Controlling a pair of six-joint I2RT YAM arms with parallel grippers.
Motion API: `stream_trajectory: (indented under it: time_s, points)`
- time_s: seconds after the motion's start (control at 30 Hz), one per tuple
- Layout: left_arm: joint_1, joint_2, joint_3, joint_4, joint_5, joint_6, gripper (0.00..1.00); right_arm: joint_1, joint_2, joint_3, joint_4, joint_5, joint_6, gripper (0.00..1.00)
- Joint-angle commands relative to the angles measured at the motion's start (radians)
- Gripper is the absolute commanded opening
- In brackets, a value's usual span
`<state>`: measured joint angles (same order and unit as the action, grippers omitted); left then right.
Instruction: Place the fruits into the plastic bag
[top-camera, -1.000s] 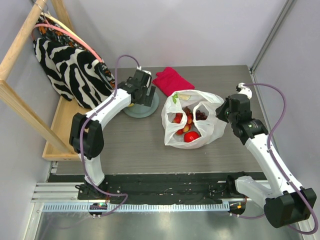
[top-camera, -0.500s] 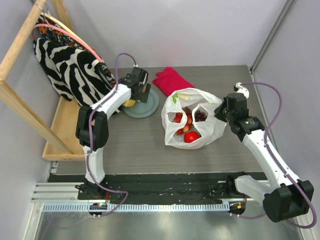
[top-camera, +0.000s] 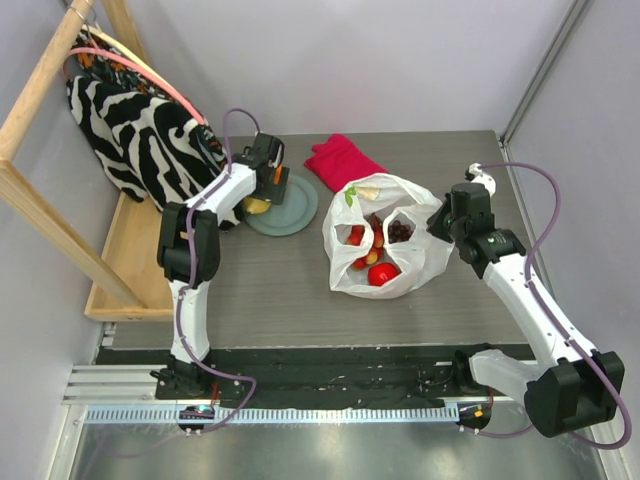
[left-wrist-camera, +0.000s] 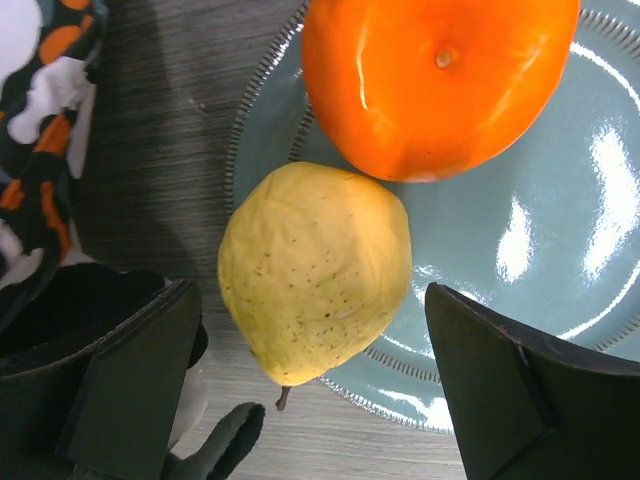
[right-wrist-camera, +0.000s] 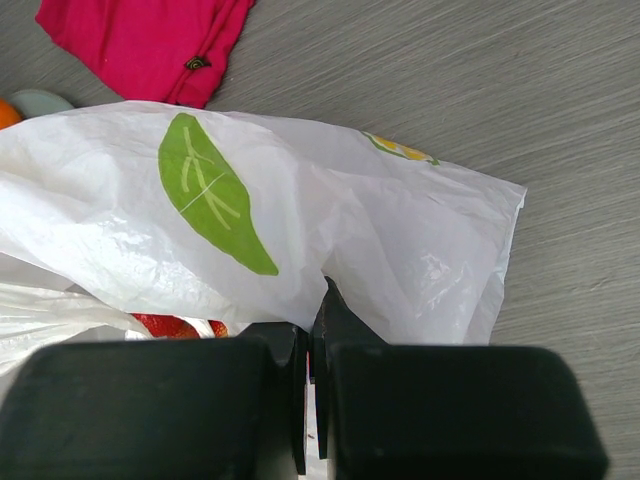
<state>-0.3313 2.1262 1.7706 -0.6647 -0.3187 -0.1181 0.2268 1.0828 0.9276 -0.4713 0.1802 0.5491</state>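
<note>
Speckled, dimpled yellow fruit (left-wrist-camera: 315, 270) seemingly touches the glossy orange (left-wrist-camera: 440, 80).

Setting: robot test cell, lab-type. Evidence: two white arms, left arm (top-camera: 215, 205) and right arm (top-camera: 525, 295), bolted to a metal rail (top-camera: 270, 412) at the near edge of a grey table (top-camera: 280, 290). Purple cables (top-camera: 520, 167) loop along them, and bare pale walls (top-camera: 380, 60) box the table in. Props laid out: plastic bag (top-camera: 420, 205) of fruits (top-camera: 383, 273), plate (top-camera: 295, 210), red cloth (top-camera: 340, 160), zebra-striped garment (top-camera: 140, 140) on a wooden frame (top-camera: 50, 230).

Yellow fruit (left-wrist-camera: 315, 270) beside orange (left-wrist-camera: 438, 82)
</note>
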Motion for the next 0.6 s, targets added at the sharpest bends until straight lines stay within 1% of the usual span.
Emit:
stream_trajectory:
  time_s: [0.0, 0.23, 0.33, 0.53, 0.57]
  points:
    - [0.014, 0.018, 0.046, 0.008, 0.027, 0.015, 1.0, -0.001, 0.022, 0.056, 0.036, -0.002, 0.009, 0.01]
    - [0.031, 0.06, 0.058, -0.001, 0.084, 0.026, 1.0, 0.0, 0.022, 0.071, 0.033, 0.002, 0.012, 0.01]
    - [0.031, 0.063, 0.053, -0.003, 0.087, 0.024, 0.97, -0.001, 0.016, 0.068, 0.028, 0.005, 0.012, 0.01]
    - [0.031, 0.071, 0.036, -0.026, 0.092, 0.026, 0.81, -0.001, 0.015, 0.07, 0.026, 0.007, 0.014, 0.01]
    - [0.031, 0.067, 0.03, -0.023, 0.093, 0.026, 0.77, -0.001, 0.014, 0.07, 0.026, 0.008, 0.014, 0.01]
